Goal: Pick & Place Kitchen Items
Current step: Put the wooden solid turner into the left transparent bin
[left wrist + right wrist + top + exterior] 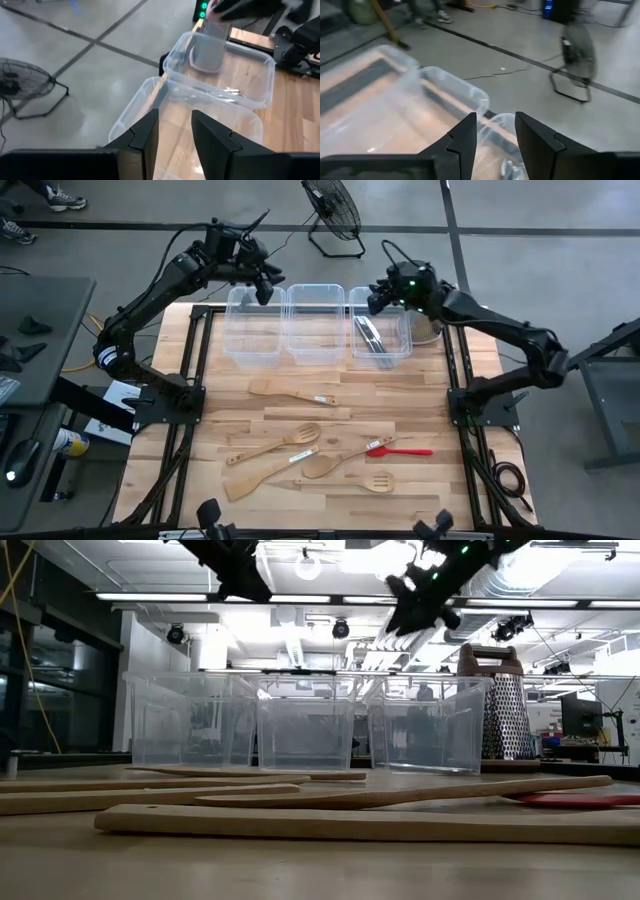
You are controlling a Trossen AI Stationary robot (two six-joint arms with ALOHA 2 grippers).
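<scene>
I saw pale wooden spoons (pixel 272 447) beside one red spatula (pixel 400 450) on the light, striped-grain table (pixel 420 395); behind it, silver utensils (pixel 372 335) lay in a clear tub (pixel 379 330).

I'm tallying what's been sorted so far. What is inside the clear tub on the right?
The right tub holds silver metal utensils lying together; how many, and whether tongs or knives, cannot be told. The right tool above covers part of its far rim.

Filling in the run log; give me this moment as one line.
right gripper: open, empty, above right tub | metal utensils: in it | left gripper: empty, above left tub
</scene>
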